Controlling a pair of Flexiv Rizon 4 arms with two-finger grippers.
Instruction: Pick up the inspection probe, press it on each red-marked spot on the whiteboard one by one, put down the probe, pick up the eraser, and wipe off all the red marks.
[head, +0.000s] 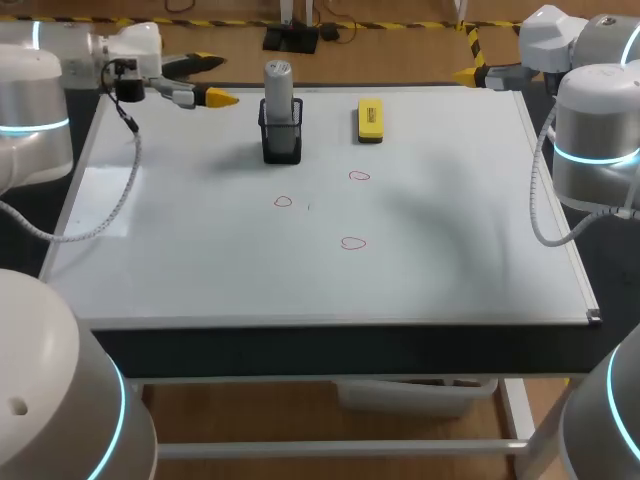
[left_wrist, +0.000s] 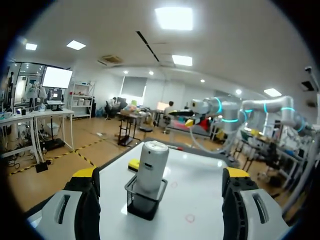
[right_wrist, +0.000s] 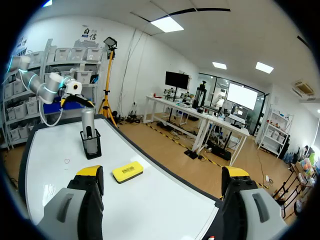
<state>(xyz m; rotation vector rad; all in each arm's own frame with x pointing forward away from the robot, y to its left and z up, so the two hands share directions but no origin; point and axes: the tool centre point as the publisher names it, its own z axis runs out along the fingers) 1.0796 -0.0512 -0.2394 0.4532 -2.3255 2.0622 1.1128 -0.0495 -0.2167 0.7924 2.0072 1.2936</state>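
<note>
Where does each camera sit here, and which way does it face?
Head view: fixed above and behind, looking down on the whiteboard; left arm and right arm enter from the sides.
Left wrist view: on the left arm, facing the probe in its holder; open left hand frames it.
Right wrist view: on the right arm, facing across the eraser toward the probe; open right hand shows.
Shared: all show probe and eraser.

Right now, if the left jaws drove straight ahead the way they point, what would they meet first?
Probably the inspection probe, standing upright in its black holder straight ahead; how far off is hard to judge.
</note>
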